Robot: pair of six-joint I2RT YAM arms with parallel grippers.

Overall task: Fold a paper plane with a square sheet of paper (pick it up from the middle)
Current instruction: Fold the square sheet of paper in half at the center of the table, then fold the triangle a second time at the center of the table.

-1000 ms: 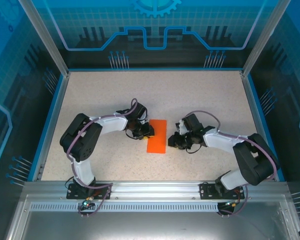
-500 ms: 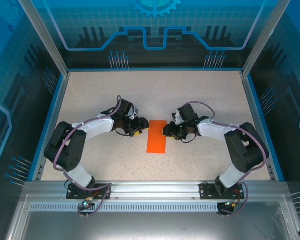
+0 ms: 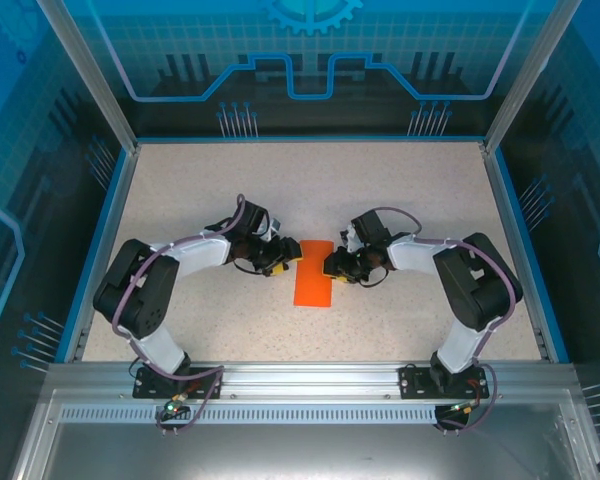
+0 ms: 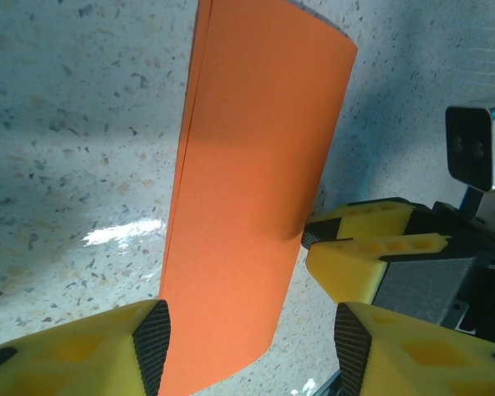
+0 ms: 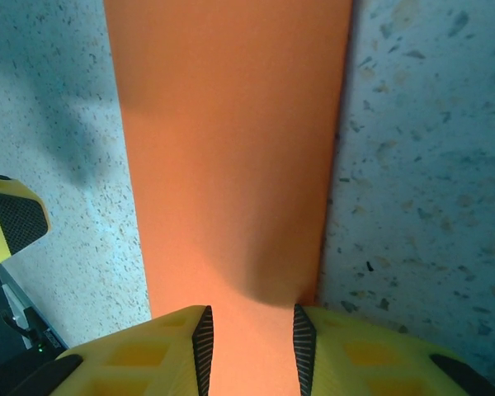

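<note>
From the near edge, where the two arm bases are bolted, the first thing out on the speckled table [image 3: 400,190] is the square sheet of paper [image 3: 313,288]. It lies flat at the middle and looks doubled over into a narrow orange strip; the left wrist view shows two layers along one long edge. Its long axis runs away from me, near end to far end, leaning only slightly.

Further out, both arms reach in toward the strip's far half, one from each side. The left end effector [image 3: 280,263] sits just beside the left long edge with its jaws wide apart, and that edge runs under its left finger. The right end effector [image 3: 332,266] meets the right long edge with its jaws only a little apart. Orange shows in the narrow gap, and I can't see anything clamped there.

So the paper lies between them, inward from each and crosswise to their reach. Neither arm is clearly nearer. I'd judge the next fold has to work on that far end.
</note>
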